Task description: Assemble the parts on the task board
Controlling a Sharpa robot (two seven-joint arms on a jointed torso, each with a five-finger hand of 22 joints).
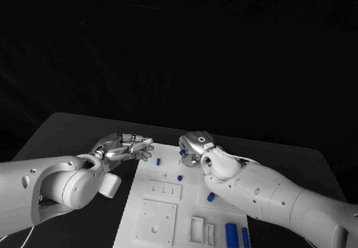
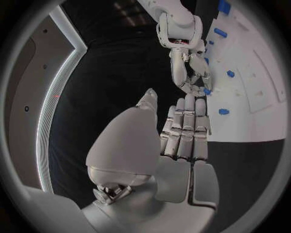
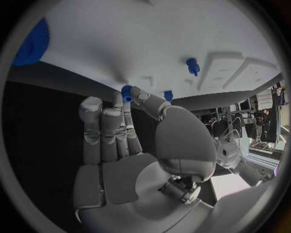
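At far edge of board: right hand (image 1: 198,150) is reaching over the far end of the task board (image 1: 188,220), left hand (image 1: 129,147) is hovering just beside the board's far-left corner.
Right hand: it is pinching a small blue part (image 3: 126,93) between the thumb and a fingertip; the part is sticking out past the fingertips (image 3: 137,92), close above the white board surface. Other fingers are bent and side by side.
Right arm: coming in from the right, crossing over the board's right side, wrist bent down twd the far edge.
Left hand: fingers (image 2: 188,121) are lying extended and close together, thumb apart from them, nothing between them. Fingertips are very near the right hand's fingertips in the left wrist view; cannot tell if touching.
Left arm: coming from the left, forearm over the black table (image 1: 75,128), hand at the board's left margin.
Parts on board: small blue peg (image 1: 179,177) standing near the board's middle, another blue piece (image 1: 157,162) nr the far-left edge, one blue piece (image 1: 210,196) beside the right forearm, two longer blue cylinders (image 1: 232,235) lying side by side at the near-right.
Board blocks: white raised blocks (image 1: 157,220) w/ holes on the near-left part, a slotted white holder (image 1: 201,231) just beside the cylinders.
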